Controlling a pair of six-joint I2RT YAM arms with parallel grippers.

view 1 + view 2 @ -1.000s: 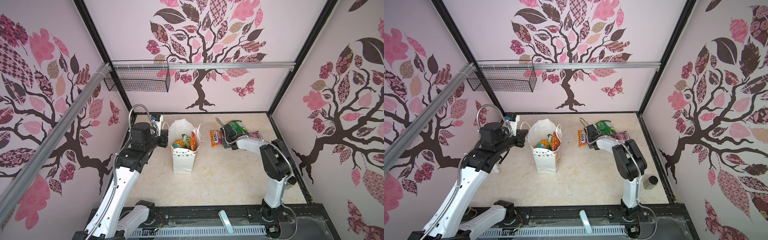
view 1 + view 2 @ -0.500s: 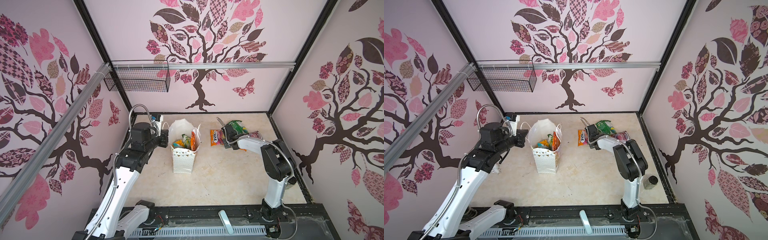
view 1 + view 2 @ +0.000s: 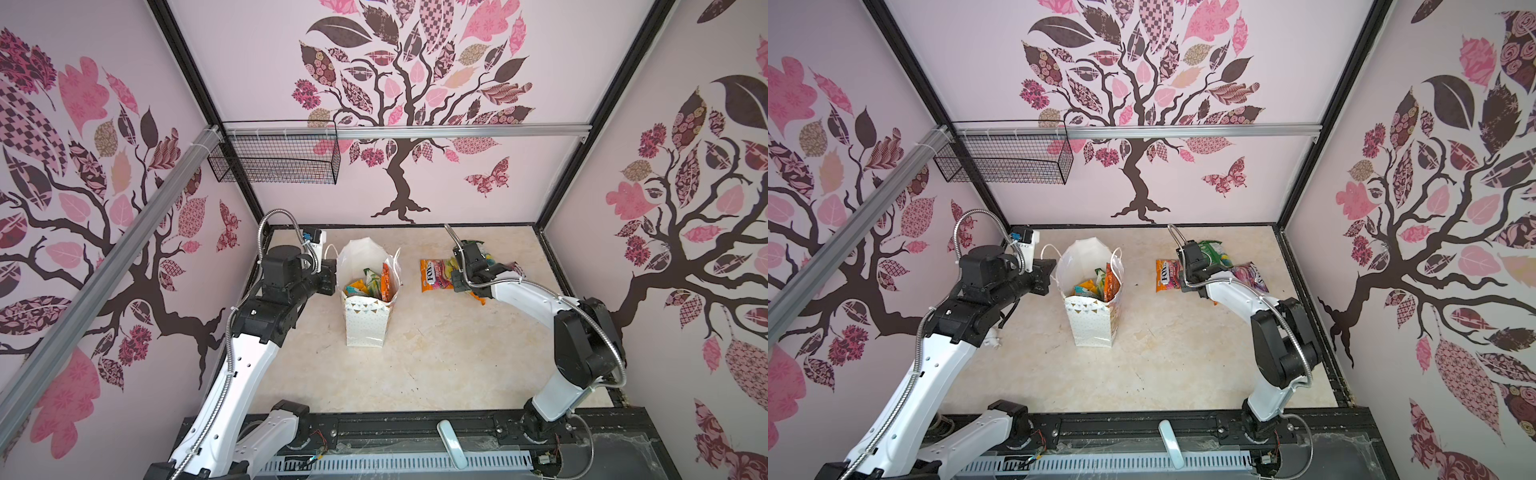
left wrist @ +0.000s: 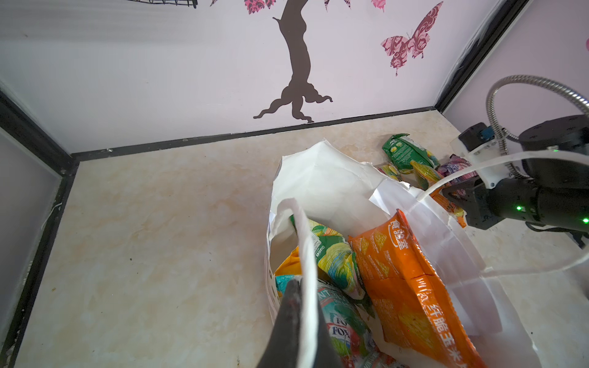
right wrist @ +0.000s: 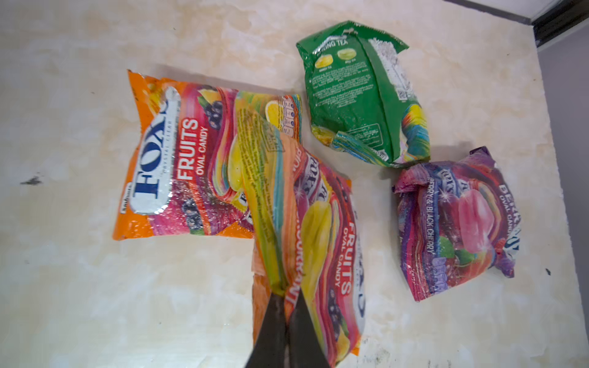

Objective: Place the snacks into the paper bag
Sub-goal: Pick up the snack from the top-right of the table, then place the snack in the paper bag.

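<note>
The white paper bag (image 3: pixel 365 328) (image 3: pixel 1094 324) stands upright mid-table, mouth open. My left gripper (image 4: pixel 302 286) (image 3: pixel 334 276) is shut on the bag's handle. Inside lie an orange pouch (image 4: pixel 398 270), a teal FOX'S pouch (image 4: pixel 341 325) and a green-yellow one (image 4: pixel 334 258). To the bag's right, my right gripper (image 5: pixel 288 302) (image 3: pixel 457 280) is shut on a fold of an orange FOX'S fruits pouch (image 5: pixel 318 229). That pouch overlaps a flat orange FOX'S pouch (image 5: pixel 178 165) (image 3: pixel 434 274). A green pouch (image 5: pixel 353 95) and a purple berry pouch (image 5: pixel 455 223) lie beside them.
A black wire mesh basket (image 3: pixel 274 162) hangs on the back wall under a metal rail (image 3: pixel 457 132). Papered walls close in the table on three sides. The bag's other string handle (image 4: pixel 478 165) arches toward the right arm (image 4: pixel 526 197).
My right gripper has closed on the orange fruits pouch and shifted slightly. The left arm and the bag have stayed put.
</note>
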